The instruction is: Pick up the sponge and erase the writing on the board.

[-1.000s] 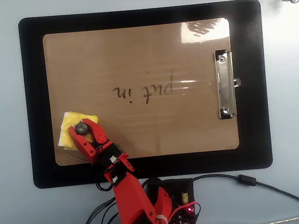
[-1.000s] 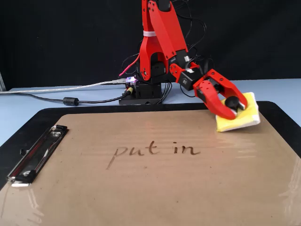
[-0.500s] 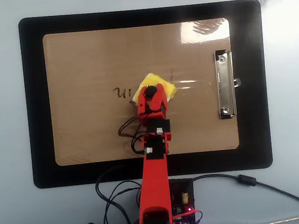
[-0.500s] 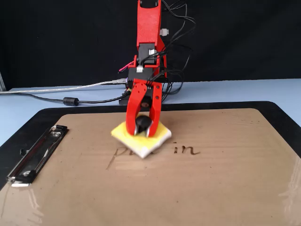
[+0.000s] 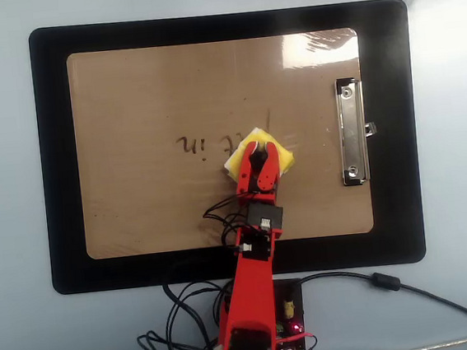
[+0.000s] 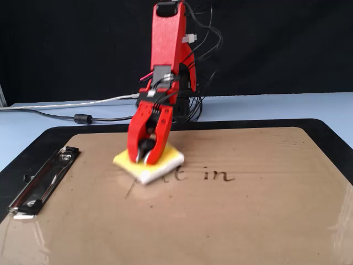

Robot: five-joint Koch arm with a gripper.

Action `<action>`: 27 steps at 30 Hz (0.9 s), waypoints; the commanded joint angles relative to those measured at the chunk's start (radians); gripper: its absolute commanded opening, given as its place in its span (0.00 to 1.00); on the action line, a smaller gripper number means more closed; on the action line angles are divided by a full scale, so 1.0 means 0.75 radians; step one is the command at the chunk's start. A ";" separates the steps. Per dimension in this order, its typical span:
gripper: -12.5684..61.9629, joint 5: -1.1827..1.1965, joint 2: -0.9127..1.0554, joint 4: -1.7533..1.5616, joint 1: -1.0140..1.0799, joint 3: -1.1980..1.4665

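Observation:
The tan board lies on a black mat. My red gripper is shut on the yellow sponge, pressing it flat on the board over the first word of the writing. Of the writing, "in", part of a "t" and the stem of the "p" show beside the sponge; the rest is covered or gone. The sponge's black disc is hidden between the jaws in the overhead view and only partly seen in the fixed view.
A silver clip sits at the board's right end in the overhead view. The black mat frames the board. The arm's base and cables lie at the near edge.
The gripper has slid the sponge along the board toward the clip, off the middle of the writing and onto its first letters. A "t" has come back into view.

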 commanded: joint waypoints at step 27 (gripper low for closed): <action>0.06 -0.153 0.067 -0.239 0.125 0.137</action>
